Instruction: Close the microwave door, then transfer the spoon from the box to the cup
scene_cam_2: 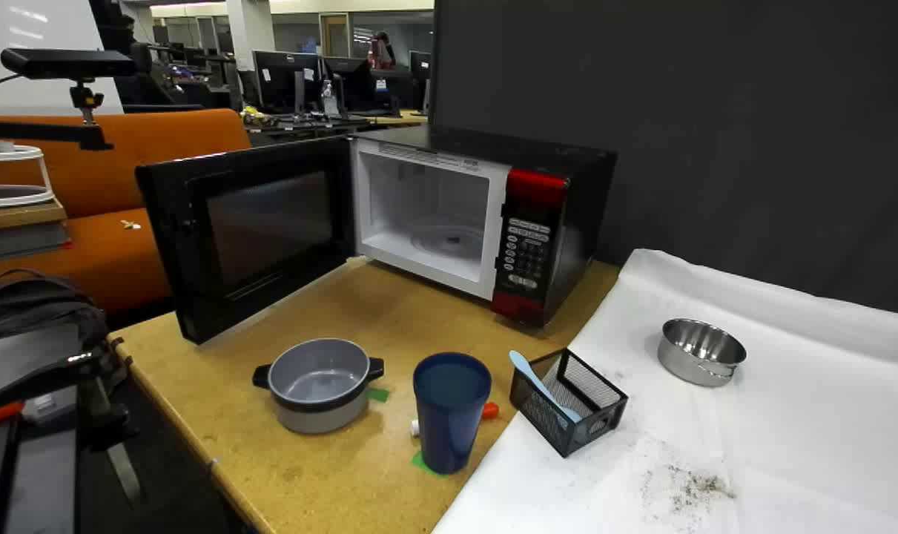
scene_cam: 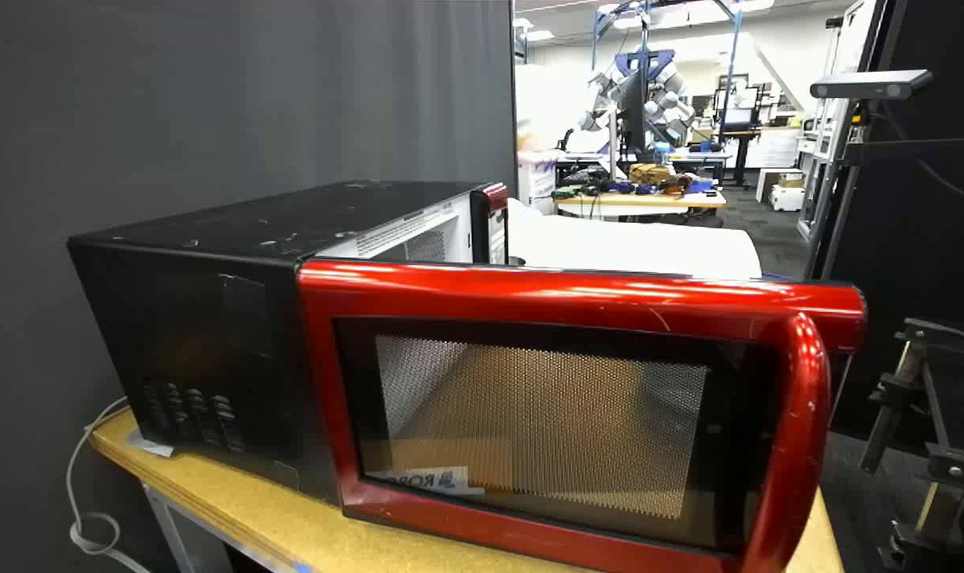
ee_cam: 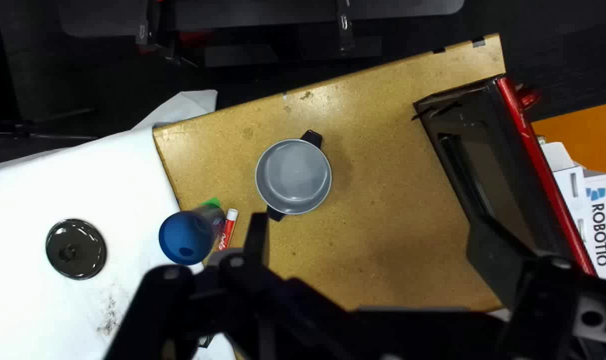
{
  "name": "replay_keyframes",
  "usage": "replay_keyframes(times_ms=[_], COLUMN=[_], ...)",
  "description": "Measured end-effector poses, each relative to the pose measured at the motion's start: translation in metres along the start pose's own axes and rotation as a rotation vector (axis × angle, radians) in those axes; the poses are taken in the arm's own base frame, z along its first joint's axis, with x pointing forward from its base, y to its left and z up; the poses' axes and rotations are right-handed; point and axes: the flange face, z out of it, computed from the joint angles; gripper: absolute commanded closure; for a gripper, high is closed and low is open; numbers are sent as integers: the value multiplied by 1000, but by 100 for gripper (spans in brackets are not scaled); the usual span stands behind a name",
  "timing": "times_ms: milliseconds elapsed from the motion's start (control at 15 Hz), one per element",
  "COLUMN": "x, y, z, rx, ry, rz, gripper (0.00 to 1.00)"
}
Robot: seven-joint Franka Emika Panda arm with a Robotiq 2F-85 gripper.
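Observation:
The microwave door (scene_cam: 545,290) stands wide open, its red front in an exterior view and its black inner side (scene_cam_2: 271,222) in an exterior view. A black wire box (scene_cam_2: 604,419) holds a pale blue spoon (scene_cam_2: 537,384), handle leaning out over the rim. The blue cup (scene_cam_2: 452,415) is upright beside the box; from above its mouth (ee_cam: 185,239) shows in the wrist view. My gripper (ee_cam: 373,240) is open above the table, nothing between its fingers. One finger overlaps the door's lower part in the wrist view; contact cannot be told. Neither exterior view shows the gripper.
A grey pot with black handles (ee_cam: 293,175) stands on the table before the door. A red marker (ee_cam: 226,229) lies by the cup. A steel bowl (scene_cam_2: 701,352) and a dark round lid (ee_cam: 76,248) rest on the white sheet. The black microwave (scene_cam_2: 582,215) stands at the back.

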Motion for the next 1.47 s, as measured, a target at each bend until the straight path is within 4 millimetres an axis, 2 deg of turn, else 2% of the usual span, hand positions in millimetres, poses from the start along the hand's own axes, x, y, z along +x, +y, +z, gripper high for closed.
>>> replay_keyframes(times_ms=[1000, 1067, 1133, 1333, 1467], x=[0, 1, 2, 10, 17], y=[-3, -13, -31, -103, -136], z=[1, 5, 12, 48, 72], rx=[19, 48, 76, 141, 177], ry=[-7, -23, -40, -72, -88], rz=[25, 67, 117, 264, 362], gripper=[0, 0, 0, 0, 0])
